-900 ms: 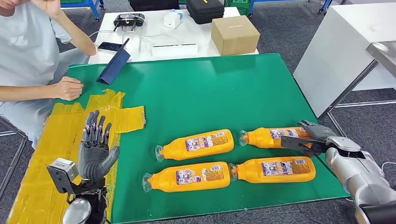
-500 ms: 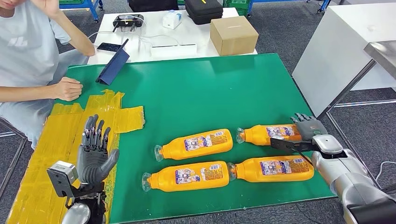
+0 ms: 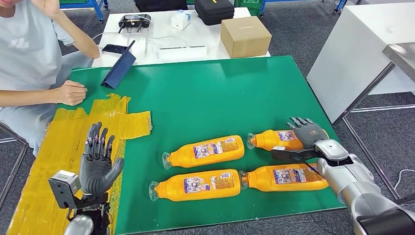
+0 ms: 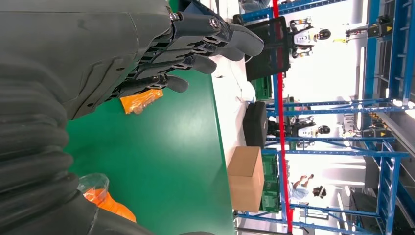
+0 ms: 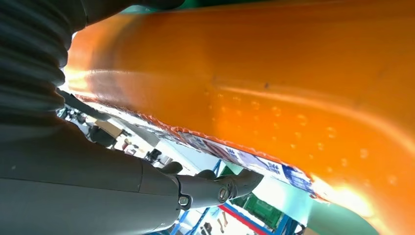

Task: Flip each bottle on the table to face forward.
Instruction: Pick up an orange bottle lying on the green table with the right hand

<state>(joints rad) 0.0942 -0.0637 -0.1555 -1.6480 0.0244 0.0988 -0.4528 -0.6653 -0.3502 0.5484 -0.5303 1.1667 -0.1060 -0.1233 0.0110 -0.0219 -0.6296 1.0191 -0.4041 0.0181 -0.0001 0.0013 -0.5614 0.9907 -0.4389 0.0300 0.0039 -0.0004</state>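
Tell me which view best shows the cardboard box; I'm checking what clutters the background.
The head view: the cardboard box sits whole on the white table beyond the green mat. The left wrist view shows the box sideways and farther off. The right wrist view looks close at an orange bottle.

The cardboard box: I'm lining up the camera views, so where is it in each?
Head view: cardboard box at top centre, on the white table beyond the green mat.
Left wrist view: box low, right of centre.
Right wrist view: not in it.
Shared landmark: the green mat.
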